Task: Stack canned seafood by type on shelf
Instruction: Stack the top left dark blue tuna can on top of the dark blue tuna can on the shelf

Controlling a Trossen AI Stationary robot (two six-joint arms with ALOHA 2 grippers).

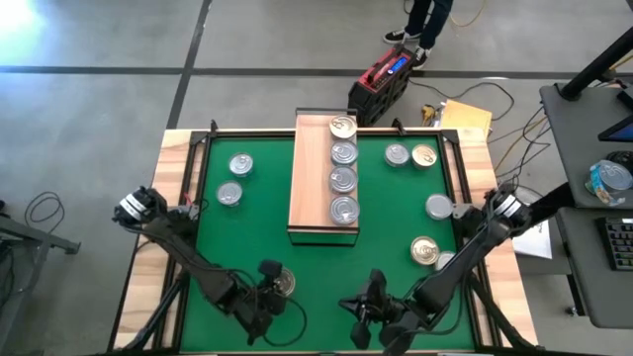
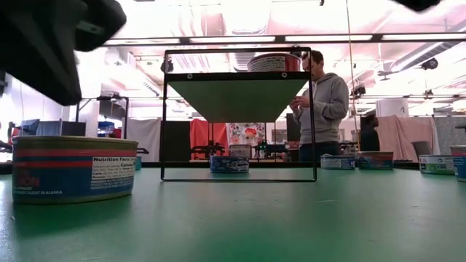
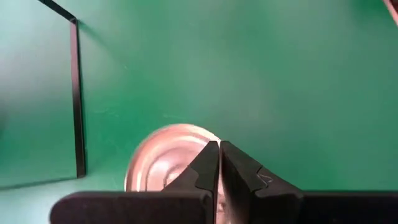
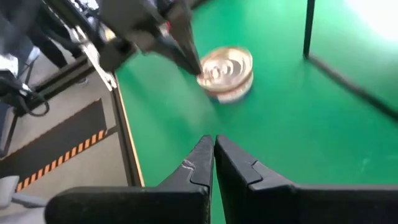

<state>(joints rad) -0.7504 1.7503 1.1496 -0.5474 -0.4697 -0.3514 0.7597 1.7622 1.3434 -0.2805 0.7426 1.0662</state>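
- Sitting near the front edge of the green worktop (image 1: 247,227), well short of the shelf (image 1: 312,178): one silver-lidded can (image 1: 282,284), loose, nothing pinching it.
- Already lining the shelf's right side: four cans (image 1: 343,181) in a row, so probably needing matching by lid type first.
- Hovering right over that near can: left claw (image 3: 219,163), tips pressed together. Needing spreading wide before dropping around the rim.
- Waiting nearby, also pressed together and empty: right claw (image 4: 214,155).

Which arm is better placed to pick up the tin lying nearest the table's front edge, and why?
Left. The left gripper, shut, hovers directly over that tin; the right gripper, also shut, sits farther along the green mat.
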